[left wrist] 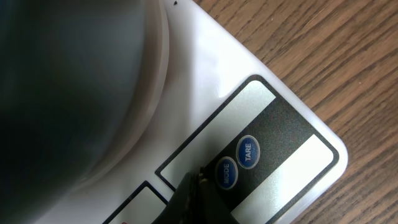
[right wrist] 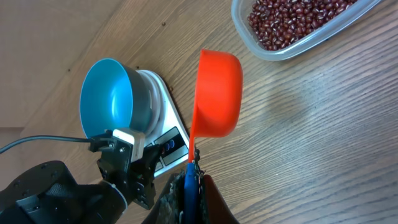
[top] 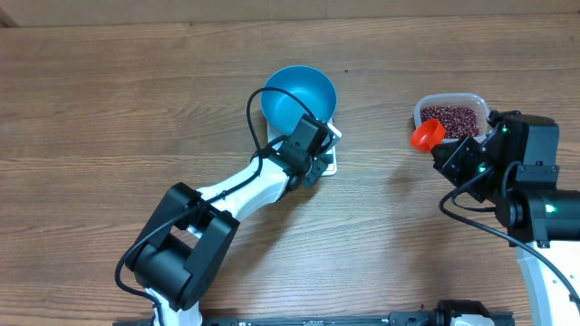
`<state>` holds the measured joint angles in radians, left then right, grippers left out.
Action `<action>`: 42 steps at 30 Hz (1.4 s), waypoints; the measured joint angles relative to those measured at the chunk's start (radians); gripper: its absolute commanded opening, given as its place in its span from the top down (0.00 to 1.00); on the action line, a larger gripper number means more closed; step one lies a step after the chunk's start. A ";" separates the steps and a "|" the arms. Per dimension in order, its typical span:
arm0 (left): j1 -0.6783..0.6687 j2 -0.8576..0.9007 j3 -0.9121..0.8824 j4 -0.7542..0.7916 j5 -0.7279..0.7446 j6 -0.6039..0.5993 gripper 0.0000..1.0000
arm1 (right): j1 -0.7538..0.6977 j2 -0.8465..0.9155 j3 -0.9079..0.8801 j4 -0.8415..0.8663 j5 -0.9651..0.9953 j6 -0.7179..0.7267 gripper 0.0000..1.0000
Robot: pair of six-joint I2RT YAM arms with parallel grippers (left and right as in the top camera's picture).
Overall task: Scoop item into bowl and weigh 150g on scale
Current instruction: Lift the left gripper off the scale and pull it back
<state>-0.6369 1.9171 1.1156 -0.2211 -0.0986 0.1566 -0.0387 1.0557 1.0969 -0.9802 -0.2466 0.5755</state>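
At the middle of the table the blue bowl (top: 299,95) sits on the white scale (left wrist: 205,74); the left gripper (left wrist: 198,185), jaws pressed together on nothing, has its tip at the edge of the MODE button (left wrist: 226,172), just beside TARE (left wrist: 248,152); over to the right, the right gripper (right wrist: 191,169) is clamped on the handle of an orange scoop (right wrist: 217,93), near the clear tub (top: 452,97) where the beans (top: 450,116) lie.

The light is even and quite bright on the wooden desk (top: 109,109), and the arms (top: 245,195) give only soft, pale shadows. In the left wrist view the bowl (left wrist: 62,81) is a dark, blurred mass near the lens, while the scale (left wrist: 205,68) has mild glare; in the right wrist view the orange scoop (right wrist: 217,93) looks sharp.
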 measured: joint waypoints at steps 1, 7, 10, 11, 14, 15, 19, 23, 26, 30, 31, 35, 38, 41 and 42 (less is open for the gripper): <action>0.000 0.000 0.000 0.000 0.000 0.000 0.96 | 0.000 0.000 0.000 0.000 0.000 0.000 0.96; 0.000 -0.003 0.015 -0.054 0.001 0.000 0.96 | 0.000 0.000 0.000 0.001 0.000 0.000 0.96; -0.001 -0.023 0.019 -0.124 0.005 0.000 0.96 | 0.000 0.000 0.000 0.009 0.000 -0.001 0.96; -0.001 -0.030 0.019 -0.145 0.005 0.000 0.96 | 0.000 0.000 0.000 0.013 0.000 -0.001 0.96; 0.000 -0.068 0.019 -0.198 0.016 0.000 0.96 | 0.000 0.000 0.000 0.017 0.000 0.000 0.96; 0.000 -0.089 0.019 -0.208 0.023 0.001 0.96 | 0.000 0.000 0.000 0.018 0.000 0.000 0.96; 0.000 -0.214 0.019 -0.256 0.063 0.008 0.96 | 0.000 0.000 0.000 0.018 0.000 0.000 0.96; 0.000 -0.352 0.019 -0.326 0.090 0.011 0.96 | 0.000 0.000 0.000 0.018 0.000 0.000 0.96; 0.002 -0.439 0.019 -0.392 0.103 0.011 0.96 | 0.000 0.000 0.000 0.018 0.000 0.000 0.96; 0.031 -0.534 0.019 -0.455 0.150 0.011 0.96 | 0.000 0.000 0.000 0.018 0.000 0.000 0.96; 0.045 -0.554 0.019 -0.469 0.167 0.011 0.95 | 0.000 0.000 0.000 0.018 0.000 0.000 0.96; 0.143 -0.609 0.041 -0.538 0.262 0.011 0.96 | 0.000 0.000 0.000 0.019 0.009 0.000 0.96; 0.224 -0.621 0.066 -0.572 0.344 0.011 0.96 | 0.000 0.000 0.000 0.018 0.025 0.000 0.96; 0.271 -0.621 0.073 -0.592 0.397 0.011 0.96 | 0.000 0.000 0.000 0.018 0.030 -0.001 0.96; 0.274 -0.621 0.073 -0.599 0.407 0.011 0.96 | 0.000 0.000 0.000 0.018 0.033 -0.001 0.96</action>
<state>-0.3626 1.2961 1.1885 -0.8200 0.3084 0.1673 -0.0387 1.0557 1.0969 -0.9619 -0.2138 0.5747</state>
